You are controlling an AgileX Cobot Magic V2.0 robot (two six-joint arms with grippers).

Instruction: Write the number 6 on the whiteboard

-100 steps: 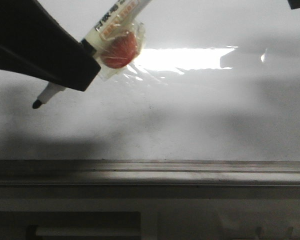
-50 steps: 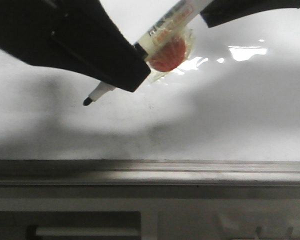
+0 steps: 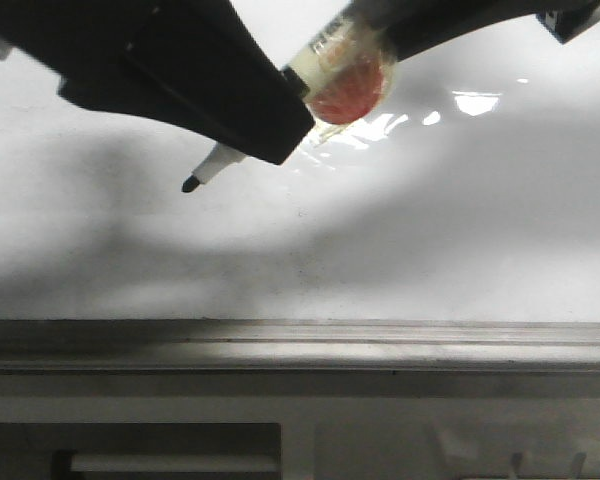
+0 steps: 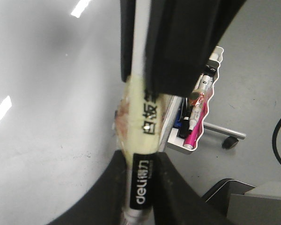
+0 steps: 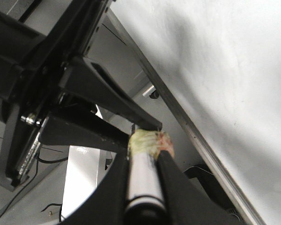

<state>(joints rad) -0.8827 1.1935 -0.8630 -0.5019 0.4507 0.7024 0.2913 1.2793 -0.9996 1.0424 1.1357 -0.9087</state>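
The whiteboard (image 3: 430,230) fills the front view, glossy white with grey shadows; no black stroke of a number 6 shows on it. A white marker (image 3: 217,162) with a black tip and a wad of yellowish tape with a red patch (image 3: 350,90) is held slanted in front of the board, tip down and left. My left gripper (image 3: 285,130) is shut on its front part, also shown in the left wrist view (image 4: 140,161). My right gripper (image 3: 405,30) is shut on its rear end (image 5: 143,176). I cannot tell whether the tip touches the board.
The grey metal bottom rail (image 3: 300,345) runs along under the board, also in the right wrist view (image 5: 192,131). A white wheeled cart with several markers (image 4: 196,122) stands on the floor beside the board. A small light reflection (image 3: 477,102) shows at the upper right.
The left gripper and the marker have moved right and slightly up. The right gripper has come in from the upper right and now grips the marker's rear end.
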